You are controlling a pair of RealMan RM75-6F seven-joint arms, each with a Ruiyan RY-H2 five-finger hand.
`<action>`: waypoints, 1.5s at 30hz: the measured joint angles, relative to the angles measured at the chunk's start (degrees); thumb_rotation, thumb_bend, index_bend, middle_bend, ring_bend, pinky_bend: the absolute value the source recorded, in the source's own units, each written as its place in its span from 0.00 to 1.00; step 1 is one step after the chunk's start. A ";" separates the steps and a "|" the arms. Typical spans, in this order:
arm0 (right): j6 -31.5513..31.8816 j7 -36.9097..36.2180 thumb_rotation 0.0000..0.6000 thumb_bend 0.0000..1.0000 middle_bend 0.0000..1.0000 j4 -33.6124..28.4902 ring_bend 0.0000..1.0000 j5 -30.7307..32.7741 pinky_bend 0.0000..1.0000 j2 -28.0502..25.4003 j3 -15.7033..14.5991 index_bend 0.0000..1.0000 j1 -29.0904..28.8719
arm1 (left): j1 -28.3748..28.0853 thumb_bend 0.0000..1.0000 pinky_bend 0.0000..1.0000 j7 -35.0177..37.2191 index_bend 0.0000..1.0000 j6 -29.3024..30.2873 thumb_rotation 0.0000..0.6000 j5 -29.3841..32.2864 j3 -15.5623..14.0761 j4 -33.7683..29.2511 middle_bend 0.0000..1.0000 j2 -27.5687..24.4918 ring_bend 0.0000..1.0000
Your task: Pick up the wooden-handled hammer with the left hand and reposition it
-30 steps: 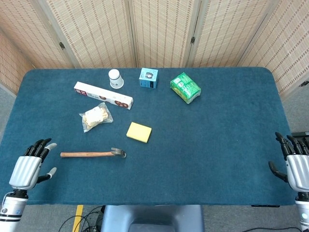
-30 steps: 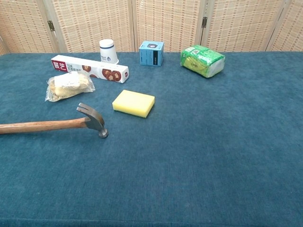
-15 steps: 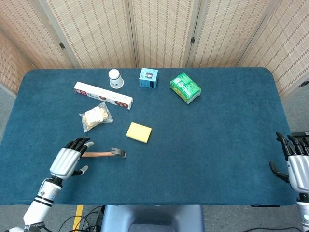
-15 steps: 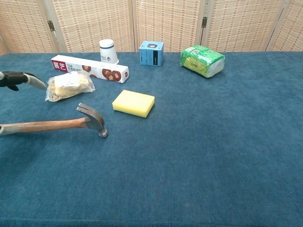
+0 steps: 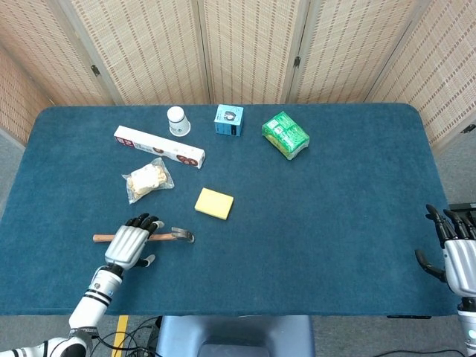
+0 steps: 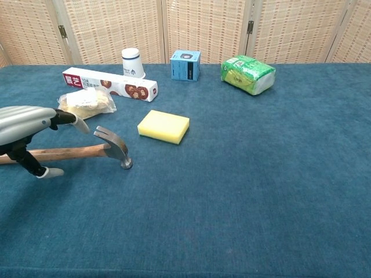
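Wooden-handled hammer (image 5: 149,236) lies flat on the blue worktop (image 5: 320,223), at about 8 o'clock from the worktop's middle, its steel head toward 3 o'clock and its handle running toward 9 o'clock. The left hand (image 5: 132,245) hangs over the middle of the handle with fingers spread and extended toward 12 o'clock; in the chest view its thumb reaches down on the near side of the handle, and nothing is gripped. Whether the fingertips touch the wood cannot be told.

The right hand (image 5: 459,260) sits at the worktop's edge near 4 o'clock, fingers apart and empty.

A yellow sponge (image 5: 214,203) lies just beyond the hammer head, toward 1 o'clock from it. At 11 o'clock from the head lies a clear plastic bag (image 5: 148,180) holding pale lumpy pieces. Farther back a long biscuit box (image 5: 158,146) lies flat, with a white paper cup (image 5: 177,120) standing upside down behind it. A small blue carton (image 5: 229,119) stands closed near 12 o'clock, and a sealed green packet (image 5: 285,134) lies beside it toward 1 o'clock.
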State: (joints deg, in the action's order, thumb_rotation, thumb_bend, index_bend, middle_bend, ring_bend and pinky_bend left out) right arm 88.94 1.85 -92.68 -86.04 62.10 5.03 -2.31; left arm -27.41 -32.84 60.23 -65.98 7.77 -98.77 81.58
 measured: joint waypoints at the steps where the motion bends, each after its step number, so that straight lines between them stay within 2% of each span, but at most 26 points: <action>1: 0.01 -0.07 1.00 0.21 0.26 0.07 0.13 -0.04 0.18 0.04 0.00 0.05 -0.01 | -0.39 0.27 0.24 -0.41 0.26 -0.24 1.00 0.79 0.02 0.10 0.22 0.36 0.12; 5: 0.02 -0.48 1.00 0.21 0.26 0.39 0.13 -0.16 0.18 0.25 -0.07 0.05 0.02 | -1.93 0.28 0.24 -1.38 0.28 -0.83 1.00 3.28 0.03 0.82 0.25 1.78 0.12; 25: -0.47 -1.71 1.00 0.21 0.27 1.80 0.13 0.38 0.18 0.80 -0.06 0.06 0.15 | -4.56 0.53 0.24 -0.50 0.32 -0.58 1.00 6.14 -1.51 1.85 0.31 2.38 0.13; 45: -1.29 -1.48 1.00 0.21 0.28 1.69 0.13 0.27 0.18 1.11 0.22 0.08 -0.62 | -5.60 0.57 0.23 2.66 0.42 -0.30 1.00 6.51 -2.44 5.81 0.42 4.09 0.20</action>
State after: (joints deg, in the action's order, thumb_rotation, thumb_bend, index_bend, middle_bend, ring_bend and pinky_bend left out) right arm 87.65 0.37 -90.99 -85.77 63.22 5.25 -2.93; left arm -33.01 -30.18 59.93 -59.48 5.33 -92.96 85.67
